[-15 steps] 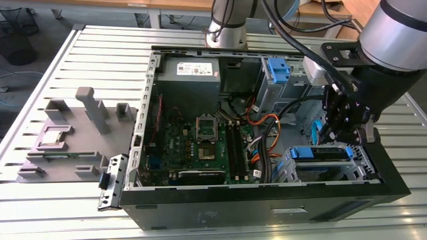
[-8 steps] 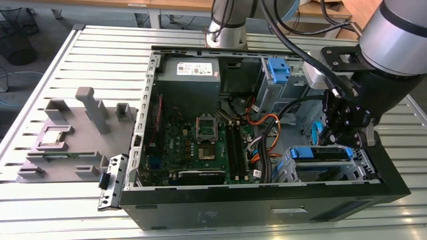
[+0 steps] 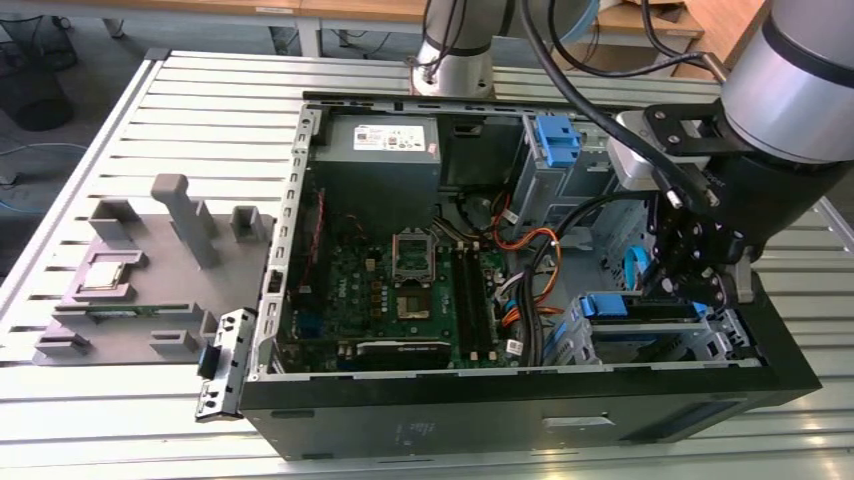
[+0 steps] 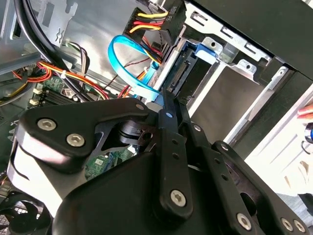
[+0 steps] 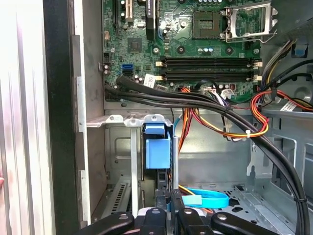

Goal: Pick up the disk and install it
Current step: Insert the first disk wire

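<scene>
Open computer case lies on its side on the slatted tabletop. The arm reaches down into the end of the case at the exterior view's right.

Disk: standing on edge in the metal drive bay at that end, blue frame uppermost, inside the bay walls. The first wrist view shows the blue frame end-on, between two bay rails. The second wrist view shows it from the side, with the connector edge facing the cables.

Gripper: directly over the disk, tips down at the bay. In both wrist views its black linkage sits just beside the disk's edge. Whether the jaws are closed on the disk cannot be told.

Exterior view alone shows the grey fixture tray on the tabletop beside the case, and a second blue bracket in the far bay. All three views show a flat blue cable looping near the gripper. Motherboard lies well apart from the bay.
</scene>
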`<state>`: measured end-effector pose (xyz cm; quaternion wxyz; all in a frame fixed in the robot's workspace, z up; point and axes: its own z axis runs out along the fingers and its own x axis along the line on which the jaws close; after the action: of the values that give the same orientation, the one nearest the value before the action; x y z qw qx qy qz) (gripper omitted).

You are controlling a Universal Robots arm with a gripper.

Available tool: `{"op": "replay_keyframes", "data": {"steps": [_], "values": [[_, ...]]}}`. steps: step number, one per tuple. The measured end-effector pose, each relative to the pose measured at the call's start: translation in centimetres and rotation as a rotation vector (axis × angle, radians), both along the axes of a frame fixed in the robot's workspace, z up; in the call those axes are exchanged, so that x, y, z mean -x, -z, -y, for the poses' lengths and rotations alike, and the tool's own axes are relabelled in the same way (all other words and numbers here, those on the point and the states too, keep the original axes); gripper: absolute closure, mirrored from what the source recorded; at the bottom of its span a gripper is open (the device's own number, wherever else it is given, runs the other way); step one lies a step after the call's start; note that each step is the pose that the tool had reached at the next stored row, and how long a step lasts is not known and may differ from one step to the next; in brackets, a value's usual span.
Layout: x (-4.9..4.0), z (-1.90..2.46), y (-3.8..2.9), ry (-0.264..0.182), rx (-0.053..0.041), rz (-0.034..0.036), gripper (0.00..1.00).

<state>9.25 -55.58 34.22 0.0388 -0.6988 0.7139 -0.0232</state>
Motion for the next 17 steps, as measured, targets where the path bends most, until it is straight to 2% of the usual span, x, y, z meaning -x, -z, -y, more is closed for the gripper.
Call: {"op": "replay_keyframes", "data": {"steps": [4, 10, 14, 17], "values": [[0.02, 0.07, 0.01, -0.001, -0.0002, 0.0021, 0.84], [0.02, 0.19, 0.03, -0.011, -0.0008, 0.0161, 0.84], [0.03, 0.21, 0.03, -0.011, -0.001, 0.017, 0.84], [0.04, 0.24, 0.06, -0.012, -0.0038, 0.0224, 0.84]]}}
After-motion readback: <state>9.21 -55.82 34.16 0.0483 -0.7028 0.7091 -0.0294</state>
